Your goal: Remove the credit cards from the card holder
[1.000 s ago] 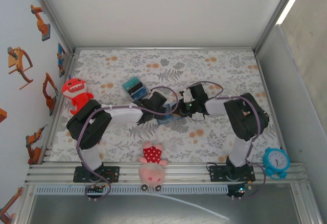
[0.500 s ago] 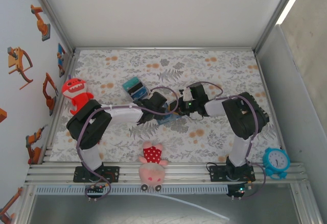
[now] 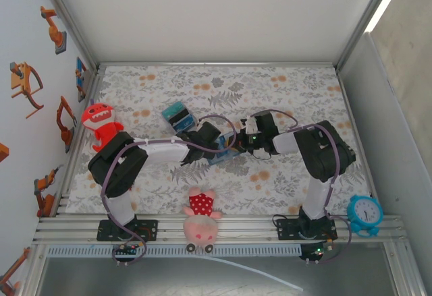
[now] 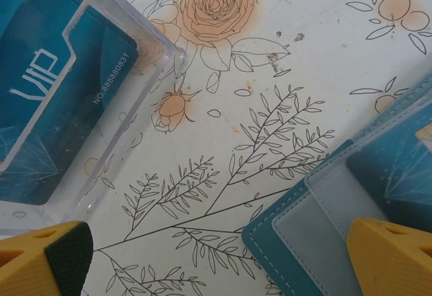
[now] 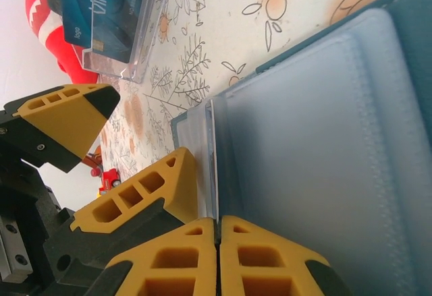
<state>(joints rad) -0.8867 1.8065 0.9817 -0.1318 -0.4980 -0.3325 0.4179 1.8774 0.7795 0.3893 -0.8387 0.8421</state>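
The slate-blue card holder (image 3: pixel 227 154) lies open on the floral table between both grippers. My left gripper (image 4: pixel 216 259) is open wide over its left end, one yellow finger (image 4: pixel 395 255) resting on the holder (image 4: pixel 317 222), the other (image 4: pixel 44 259) over the table. My right gripper (image 5: pixel 217 223) is shut on the thin edge of a credit card (image 5: pixel 215 161) standing out of the holder's pale pocket (image 5: pixel 310 141). The left gripper's fingers (image 5: pixel 145 195) show beside it. In the top view the two grippers (image 3: pixel 219 146) (image 3: pixel 237 149) meet over the holder.
A clear tray (image 3: pixel 179 115) (image 4: pixel 142 40) (image 5: pixel 152 13) holding blue VIP cards (image 4: pixel 61 87) sits just left of the holder. A red toy (image 3: pixel 100 124) stands at the left edge, a pink plush (image 3: pixel 201 218) at the front, a blue clock (image 3: pixel 364 214) at the front right.
The right gripper's jaws have closed fully at the holder's pocket. Both arms have barely moved; the left gripper stays open.
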